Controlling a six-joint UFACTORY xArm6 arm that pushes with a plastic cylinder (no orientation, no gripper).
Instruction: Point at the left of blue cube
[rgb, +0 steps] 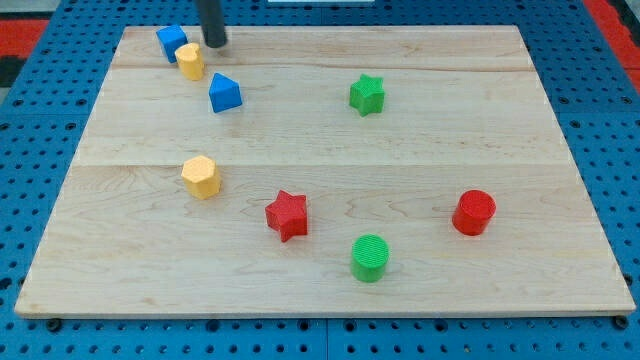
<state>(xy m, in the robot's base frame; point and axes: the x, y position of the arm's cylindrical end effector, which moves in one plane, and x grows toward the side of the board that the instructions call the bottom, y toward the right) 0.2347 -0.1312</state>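
The blue cube sits near the board's top left corner. A yellow block touches its lower right side. My tip is just right of the cube and the yellow block, near the board's top edge. A blue triangular block lies a little below and to the right of them.
A yellow hexagonal block lies at the view's middle left. A red star and a green cylinder lie toward the bottom. A red cylinder is at the right. A green star is at upper centre. The wooden board rests on blue pegboard.
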